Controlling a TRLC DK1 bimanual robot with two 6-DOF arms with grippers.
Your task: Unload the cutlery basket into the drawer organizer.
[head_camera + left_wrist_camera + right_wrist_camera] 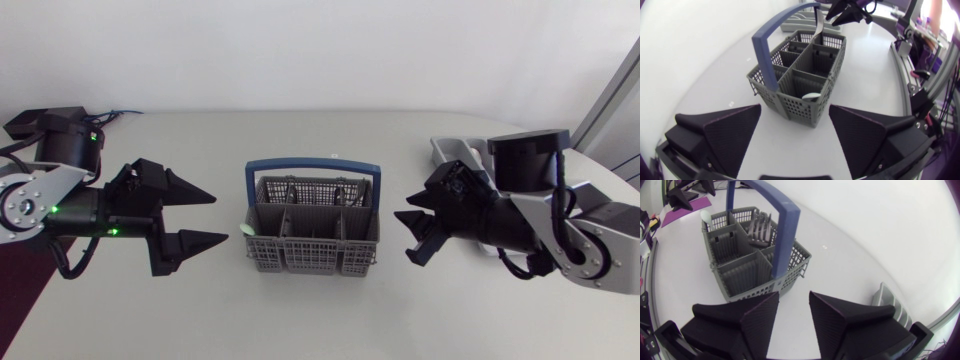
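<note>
The grey cutlery basket [312, 222] with its blue handle [312, 163] stands upright in the middle of the white tabletop [300, 320], between our two arms. Our left claw [221, 217] hangs at the basket's left end, near it but not touching. Its two black fingers are spread wide and hold nothing. From the left wrist the basket sits just ahead of the gap between those fingers.

Our right claw [411, 237] hangs at the basket's right end, also apart from it. Its fingers stand closer together than the left ones, yet a clear gap shows between them and nothing is in it.

A pale spoon [812, 96] lies in the basket, in the compartment at the end nearest our left claw, its bowl showing at the rim. From the right wrist we see a fork [760, 227] standing in a compartment beside the handle, tines up. We cannot tell what the other compartments hold.

The grey drawer organizer [456, 150] lies on the tabletop to the right of the basket, well apart from it. Our right arm [560, 215] covers part of it. From the right wrist only a corner of it shows, beside the claw.
</note>
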